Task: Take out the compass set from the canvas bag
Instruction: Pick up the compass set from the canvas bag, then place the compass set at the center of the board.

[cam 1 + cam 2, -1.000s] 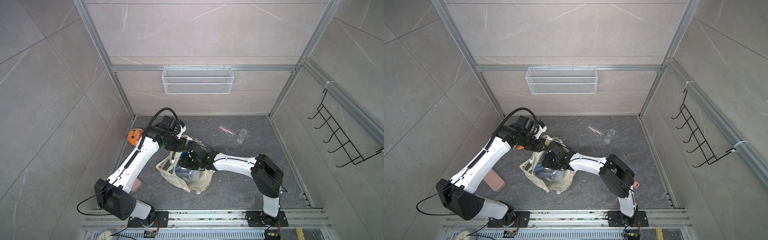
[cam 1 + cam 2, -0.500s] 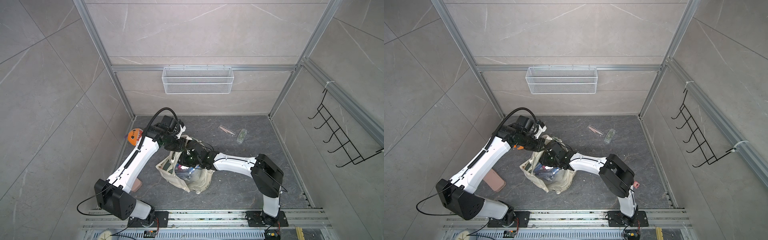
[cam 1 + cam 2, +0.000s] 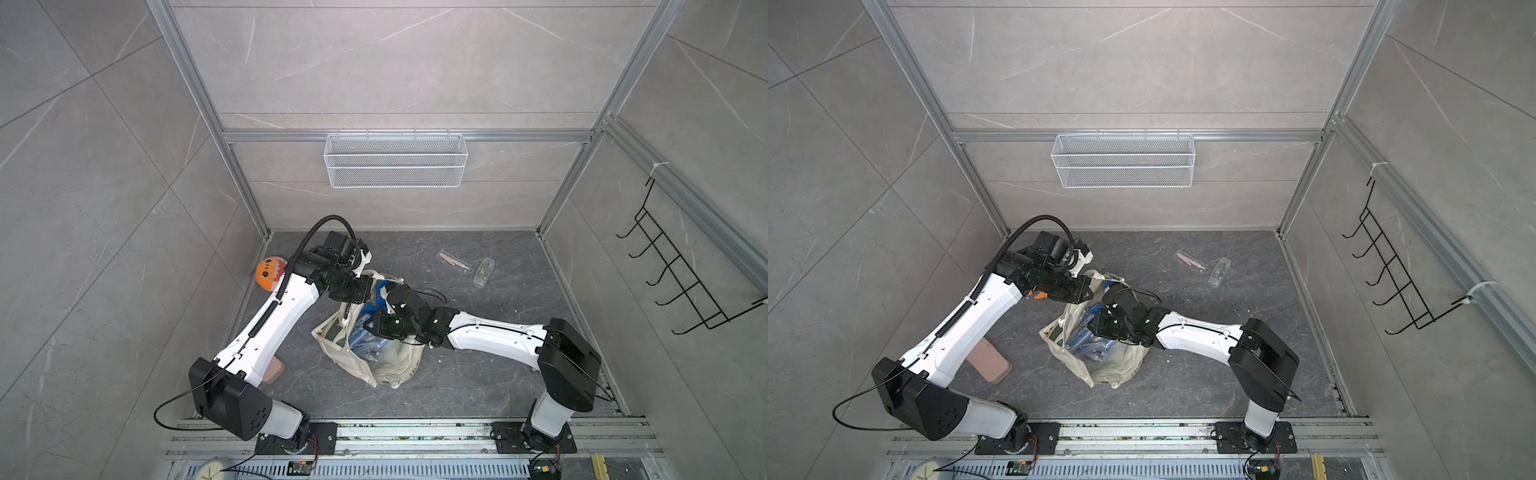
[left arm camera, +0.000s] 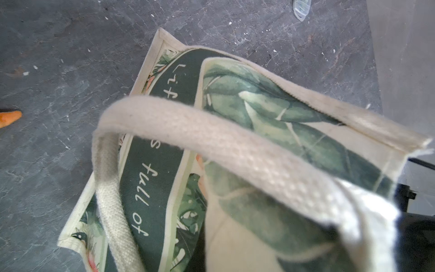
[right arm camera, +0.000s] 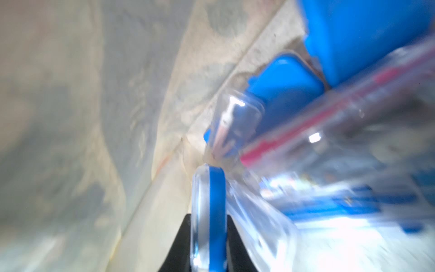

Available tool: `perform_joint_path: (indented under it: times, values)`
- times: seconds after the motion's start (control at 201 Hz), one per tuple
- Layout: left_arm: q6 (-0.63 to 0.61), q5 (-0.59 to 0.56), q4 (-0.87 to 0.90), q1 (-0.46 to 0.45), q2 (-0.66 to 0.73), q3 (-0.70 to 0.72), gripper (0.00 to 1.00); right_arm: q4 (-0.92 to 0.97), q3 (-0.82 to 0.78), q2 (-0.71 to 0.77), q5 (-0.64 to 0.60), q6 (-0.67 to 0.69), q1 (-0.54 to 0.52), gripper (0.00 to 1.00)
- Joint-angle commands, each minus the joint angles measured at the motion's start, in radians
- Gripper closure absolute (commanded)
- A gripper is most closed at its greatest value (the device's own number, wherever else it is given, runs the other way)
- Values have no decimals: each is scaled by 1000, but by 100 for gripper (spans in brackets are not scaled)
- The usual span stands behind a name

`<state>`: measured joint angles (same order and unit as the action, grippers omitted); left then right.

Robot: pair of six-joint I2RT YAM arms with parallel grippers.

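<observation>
The cream canvas bag [image 3: 386, 365] [image 3: 1113, 370] stands open on the dark floor, its green lettered panel [image 4: 150, 179] and a loop handle [image 4: 211, 131] close to the left wrist camera. My left gripper [image 3: 368, 289] [image 3: 1086, 291] is shut on the bag's upper rim and holds the mouth open; its jaws are hidden by cloth. My right gripper [image 3: 372, 328] [image 3: 1096, 328] reaches into the bag. In the right wrist view that right gripper [image 5: 208, 219] is shut on the edge of the compass set [image 5: 209, 200], a flat case with a clear lid and blue back.
More clear and blue cases [image 5: 294, 77] lie inside the bag. On the floor are an orange toy [image 3: 270, 272], a pink case [image 3: 988, 361], a clear pen case [image 3: 453, 259] and a small greenish case [image 3: 483, 270]. A wire basket [image 3: 395, 160] hangs on the back wall, a hook rack [image 3: 685, 282] at right.
My right gripper has risen a little in the bag and its jaws have closed onto the clear-and-blue case. The left arm and the bag have not moved.
</observation>
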<state>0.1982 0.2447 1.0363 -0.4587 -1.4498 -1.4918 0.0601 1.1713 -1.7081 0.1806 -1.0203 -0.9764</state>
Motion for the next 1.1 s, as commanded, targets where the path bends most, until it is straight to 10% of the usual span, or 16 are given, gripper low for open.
perform_joint_path:
  times: [0.0, 0.683, 1.097]
  values:
    - [28, -38, 17, 8, 20, -31, 100, 87, -32, 105, -86, 43, 4, 87]
    - [50, -34, -13, 8, 11, -35, 100, 393, 11, 448, -203, 146, 25, 88]
    - [45, -17, -26, 8, 19, -32, 100, 567, 174, 560, -188, 252, 252, 89]
